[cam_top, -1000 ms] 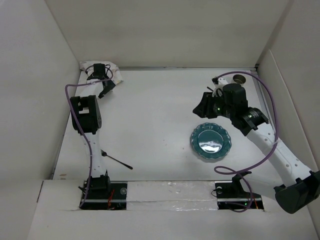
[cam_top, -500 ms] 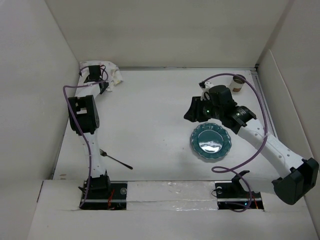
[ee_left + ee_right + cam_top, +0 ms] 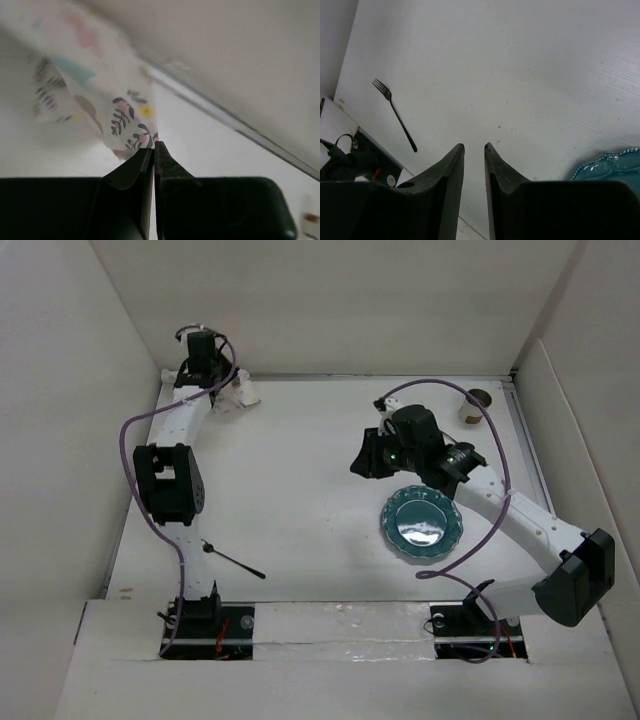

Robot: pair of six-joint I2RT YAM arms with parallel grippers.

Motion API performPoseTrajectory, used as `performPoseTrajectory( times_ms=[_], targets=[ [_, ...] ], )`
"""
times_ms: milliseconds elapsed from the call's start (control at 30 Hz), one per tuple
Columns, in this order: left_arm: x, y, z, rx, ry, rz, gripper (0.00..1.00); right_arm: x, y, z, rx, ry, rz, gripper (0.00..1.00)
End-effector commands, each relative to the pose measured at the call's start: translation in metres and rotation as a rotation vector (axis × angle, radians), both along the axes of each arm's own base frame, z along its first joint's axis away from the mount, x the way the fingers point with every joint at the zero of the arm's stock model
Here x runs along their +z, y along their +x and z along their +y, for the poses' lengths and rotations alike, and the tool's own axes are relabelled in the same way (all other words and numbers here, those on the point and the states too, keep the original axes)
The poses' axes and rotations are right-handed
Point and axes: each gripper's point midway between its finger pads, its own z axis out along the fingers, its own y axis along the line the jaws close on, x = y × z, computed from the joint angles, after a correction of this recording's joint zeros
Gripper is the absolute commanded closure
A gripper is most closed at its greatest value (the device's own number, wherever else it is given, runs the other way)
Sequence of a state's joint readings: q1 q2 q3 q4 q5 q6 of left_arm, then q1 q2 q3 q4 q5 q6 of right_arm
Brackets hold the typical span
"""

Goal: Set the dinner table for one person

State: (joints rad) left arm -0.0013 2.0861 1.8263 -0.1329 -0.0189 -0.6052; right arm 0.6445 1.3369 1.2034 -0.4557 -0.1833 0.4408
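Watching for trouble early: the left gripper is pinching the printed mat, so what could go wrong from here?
The left gripper is shut on only the edge of the mat, so the cloth may slip free when pulled. The fork lies beside the left arm, near its lower link; drawing the arm back could knock it.

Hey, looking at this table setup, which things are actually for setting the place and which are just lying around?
For the job: dinner table, cloth mat pinched in the left tool, teal plate, fork, small cup.
Not part of it: purple cables, white side walls.
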Motion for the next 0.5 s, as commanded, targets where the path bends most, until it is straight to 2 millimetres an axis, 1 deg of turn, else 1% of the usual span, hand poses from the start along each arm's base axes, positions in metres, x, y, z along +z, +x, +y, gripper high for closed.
performPoseTrajectory(
  times_ms=[0, 33, 67, 100, 133, 167, 200, 233, 267, 300, 333, 367, 400, 433, 467],
  targets=[
    [0.202, -0.034, -0.081, -0.239, -0.022, -0.401, 1.00, 0.069, 0.023, 0.011, -0.002, 0.079, -0.192, 0.72],
    [0.230, -0.052, -0.097, -0.279, -0.025, -0.446, 1.00, 0.073, 0.026, 0.011, -0.008, 0.074, -0.208, 0.72],
    [0.245, -0.061, -0.101, -0.311, -0.033, -0.475, 1.00, 0.077, 0.028, 0.011, -0.012, 0.073, -0.216, 0.71],
    [0.253, -0.069, -0.108, -0.337, -0.038, -0.491, 1.00, 0.083, 0.029, 0.010, -0.016, 0.077, -0.228, 0.69],
    [0.268, -0.082, -0.108, -0.348, -0.036, -0.516, 1.00, 0.089, 0.034, 0.006, -0.037, 0.077, -0.243, 0.66],
    [0.266, -0.086, -0.105, -0.338, -0.027, -0.503, 1.00, 0.089, 0.036, 0.006, -0.044, 0.074, -0.245, 0.57],
    [0.263, -0.090, -0.103, -0.335, -0.017, -0.492, 1.00, 0.088, 0.041, 0.001, -0.063, 0.070, -0.245, 0.51],
    [0.266, -0.098, -0.101, -0.331, -0.007, -0.492, 1.00, 0.086, 0.042, 0.000, -0.073, 0.067, -0.243, 0.45],
    [0.248, -0.097, -0.096, -0.327, -0.004, -0.454, 1.00, 0.083, 0.047, -0.005, -0.093, 0.064, -0.237, 0.36],
    [0.238, -0.100, -0.099, -0.342, -0.019, -0.436, 1.00, 0.081, 0.053, -0.010, -0.113, 0.060, -0.235, 0.32],
    [0.238, -0.105, -0.097, -0.350, -0.032, -0.445, 1.00, 0.076, 0.058, -0.013, -0.131, 0.062, -0.222, 0.30],
    [0.209, -0.106, -0.100, -0.356, -0.062, -0.384, 1.00, 0.067, 0.062, -0.015, -0.138, 0.052, -0.196, 0.25],
    [0.196, -0.107, -0.102, -0.360, -0.078, -0.359, 1.00, 0.062, 0.065, -0.016, -0.144, 0.046, -0.182, 0.23],
    [0.192, -0.108, -0.106, -0.375, -0.094, -0.366, 1.00, 0.056, 0.067, -0.015, -0.147, 0.039, -0.168, 0.20],
    [0.165, -0.111, -0.109, -0.390, -0.113, -0.312, 1.00, 0.044, 0.068, -0.015, -0.148, 0.024, -0.150, 0.15]
  ],
)
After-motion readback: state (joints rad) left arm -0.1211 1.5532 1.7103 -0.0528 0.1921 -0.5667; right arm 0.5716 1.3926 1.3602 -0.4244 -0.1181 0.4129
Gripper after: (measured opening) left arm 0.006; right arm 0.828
